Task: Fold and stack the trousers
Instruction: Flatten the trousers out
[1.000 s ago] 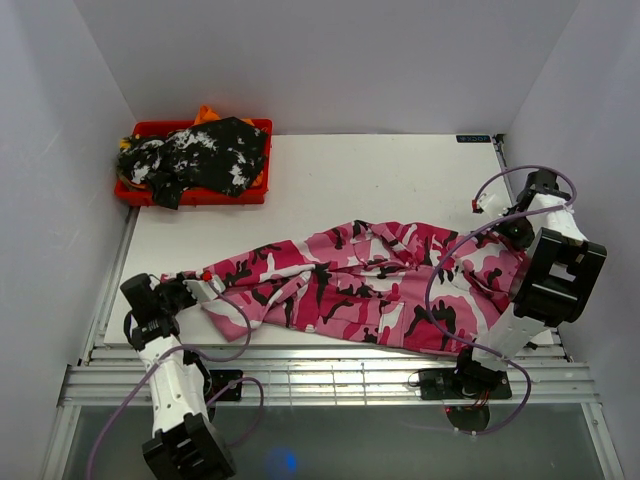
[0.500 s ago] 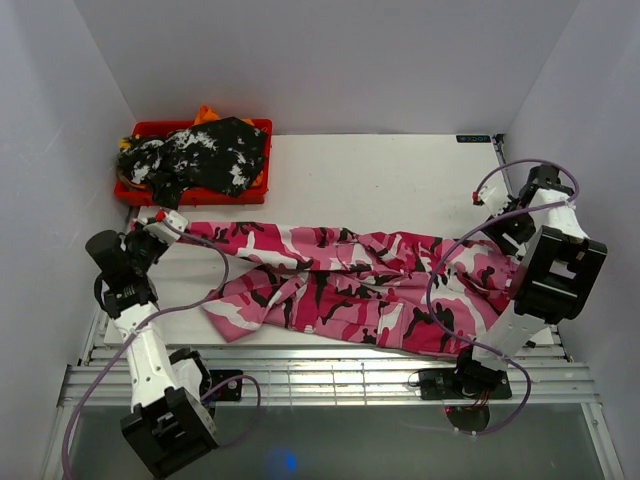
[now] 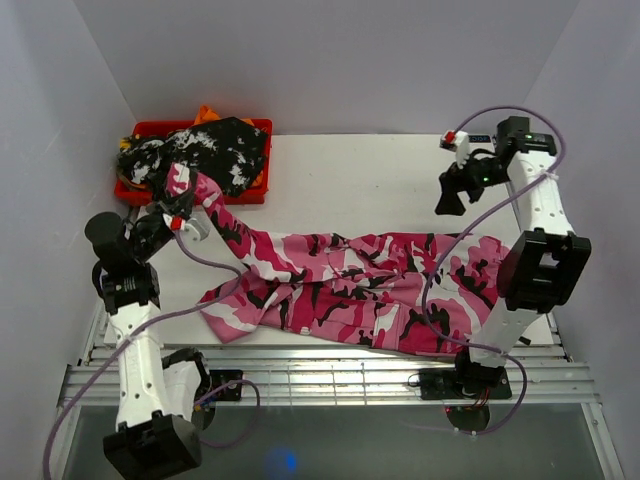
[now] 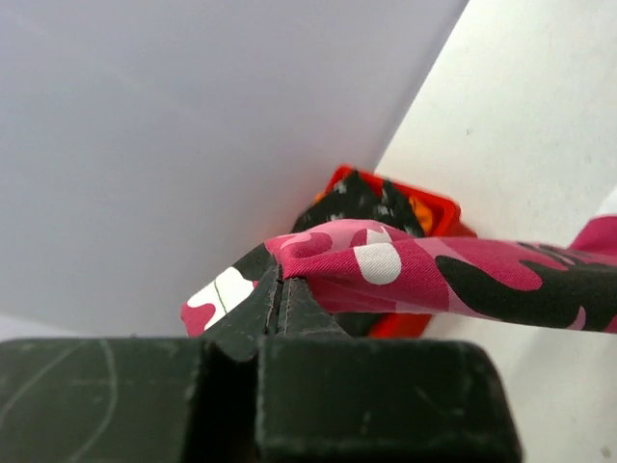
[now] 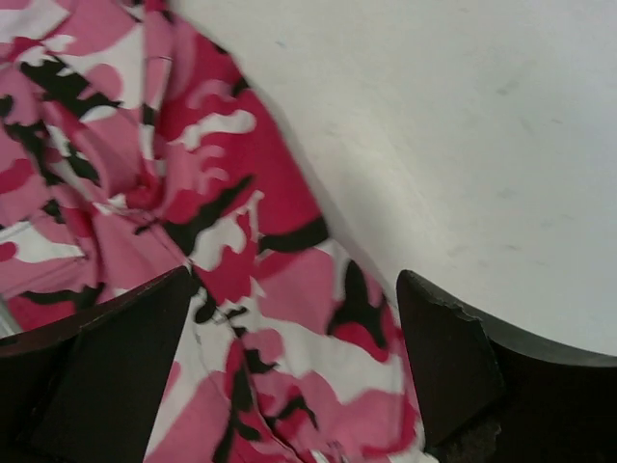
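Pink/white/black camo trousers (image 3: 350, 295) lie rumpled across the front of the table (image 3: 370, 170), wide end to the right. One leg is pulled up twd the red bin (image 3: 140, 195), which holds a black-and-white garment (image 3: 205, 150). My left gripper (image 4: 280, 289) is clenched tight on that leg's cuff, held off the table. My right gripper (image 5: 280, 367) has its jaws spread wide, gripping nothing, w/ the cloth below.

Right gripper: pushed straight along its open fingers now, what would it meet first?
Most likely the pink camouflage trousers, close to their edge where the table shows. The right gripper hangs above them, well clear of the table.
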Motion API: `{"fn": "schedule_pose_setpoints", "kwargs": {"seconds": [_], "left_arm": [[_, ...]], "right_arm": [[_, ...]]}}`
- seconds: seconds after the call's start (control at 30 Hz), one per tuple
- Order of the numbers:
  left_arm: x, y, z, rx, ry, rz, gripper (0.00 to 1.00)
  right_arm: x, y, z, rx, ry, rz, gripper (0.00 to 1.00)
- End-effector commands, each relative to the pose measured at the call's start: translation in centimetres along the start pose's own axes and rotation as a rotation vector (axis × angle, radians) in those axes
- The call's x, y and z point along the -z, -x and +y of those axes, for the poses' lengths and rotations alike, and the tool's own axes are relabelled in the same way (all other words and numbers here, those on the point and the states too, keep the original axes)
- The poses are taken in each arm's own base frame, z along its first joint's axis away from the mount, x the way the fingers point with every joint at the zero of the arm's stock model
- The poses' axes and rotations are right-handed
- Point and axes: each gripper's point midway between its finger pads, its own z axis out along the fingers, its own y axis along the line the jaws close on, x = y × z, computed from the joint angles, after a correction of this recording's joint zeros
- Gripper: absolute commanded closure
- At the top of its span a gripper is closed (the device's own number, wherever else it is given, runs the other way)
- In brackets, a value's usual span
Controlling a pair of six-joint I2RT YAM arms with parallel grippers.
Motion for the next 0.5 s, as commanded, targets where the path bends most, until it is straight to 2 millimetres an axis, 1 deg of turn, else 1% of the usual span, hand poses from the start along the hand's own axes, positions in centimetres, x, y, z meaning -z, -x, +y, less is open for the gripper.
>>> {"fn": "schedule_pose_setpoints", "kwargs": {"seconds": [0.0, 0.03, 0.07, 0.1, 0.17, 0.2, 0.23, 0.27, 0.3, 0.33, 0.37, 0.4, 0.43, 0.47], "left_arm": [[-1.9, 5.2, 3.9, -0.15, -0.005, -0.15, 1.0], [-3.0, 5.5, 3.5, -0.127, -0.039, -0.178, 1.0], [-3.5, 5.6, 3.1, -0.094, -0.075, -0.185, 1.0], [-4.0, 7.2, 3.5, -0.094, -0.097, -0.219, 1.0], [-5.0, 7.7, 3.0, -0.056, -0.141, -0.241, 1.0], [-5.3, 8.7, 3.0, -0.063, -0.154, -0.27, 1.0], [-5.7, 10.3, 2.2, -0.065, -0.188, -0.32, 1.0], [-6.0, 11.1, 1.4, -0.074, -0.215, -0.348, 1.0], [-6.1, 12.1, 0.8, -0.085, -0.236, -0.38, 1.0], [-6.5, 14.8, -0.9, -0.097, -0.286, -0.466, 1.0], [-6.6, 15.8, -1.7, -0.123, -0.302, -0.498, 1.0], [-6.3, 17.0, -2.5, -0.152, -0.314, -0.536, 1.0], [-6.2, 18.5, -4.7, -0.175, -0.356, -0.602, 1.0], [-6.0, 19.3, -5.6, -0.259, -0.355, -0.648, 1.0]], "right_arm": [[-3.1, 1.8, 6.3, -0.068, 0.193, -0.039, 0.09], [-4.2, 1.7, 7.2, -0.094, 0.209, -0.022, 0.09], [-5.6, 2.7, 8.7, -0.056, 0.238, -0.011, 0.1], [-6.6, 3.4, 8.6, -0.061, 0.223, -0.02, 0.1], [-8.0, 4.8, 9.4, -0.048, 0.259, -0.034, 0.11], [-8.1, 5.7, 9.6, -0.054, 0.282, -0.065, 0.11], [-8.2, 6.5, 9.3, -0.063, 0.286, -0.081, 0.11], [-8.1, 7.8, 8.6, -0.073, 0.28, -0.103, 0.12], [-8.0, 8.6, 8.3, -0.073, 0.281, -0.117, 0.11], [-7.5, 9.5, 8.5, -0.067, 0.304, -0.148, 0.11], [-6.4, 10.6, 8.8, -0.04, 0.325, -0.173, 0.09], [-5.5, 11.7, 9.8, -0.022, 0.371, -0.219, 0.07], [-4.3, 12.6, 10.8, 0.002, 0.393, -0.253, 0.05], [-3.4, 13.4, 11.8, 0.008, 0.419, -0.289, 0.01]]}}
